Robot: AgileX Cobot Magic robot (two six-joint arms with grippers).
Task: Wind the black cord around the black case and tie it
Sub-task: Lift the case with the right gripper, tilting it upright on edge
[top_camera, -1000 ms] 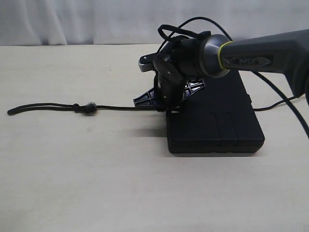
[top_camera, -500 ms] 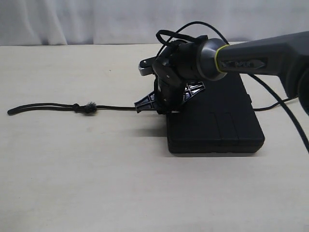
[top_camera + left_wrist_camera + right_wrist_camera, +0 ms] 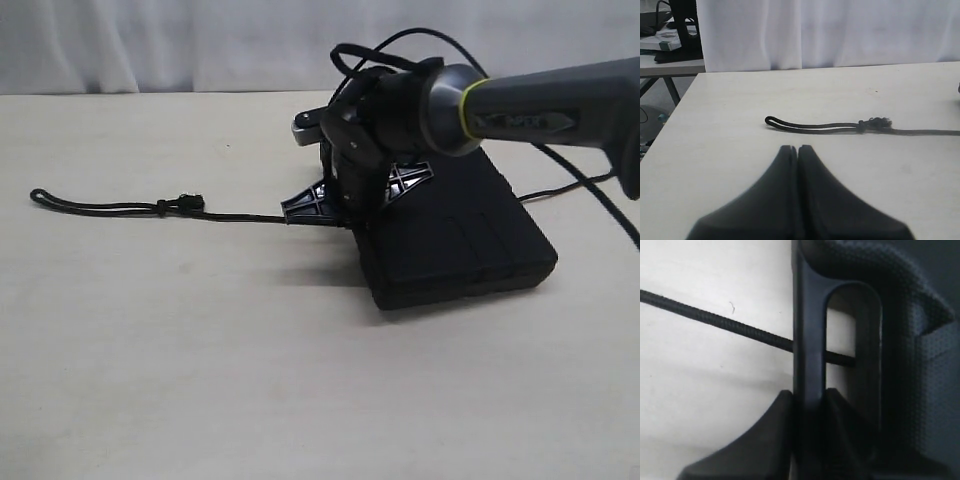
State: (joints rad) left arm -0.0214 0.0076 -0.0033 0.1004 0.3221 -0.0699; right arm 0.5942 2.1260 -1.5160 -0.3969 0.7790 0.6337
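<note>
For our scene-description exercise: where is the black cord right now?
In the exterior view the black cord lies across the table under the black case, its knotted end to the left and the other end coming out to the right.

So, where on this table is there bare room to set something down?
Widest free patch: the table in front of the black cord and black case, across the exterior view's lower half. A narrower bare strip lies behind the cord, toward the curtain. It is crowded where the right gripper clamps the case and the cord meets it.
</note>
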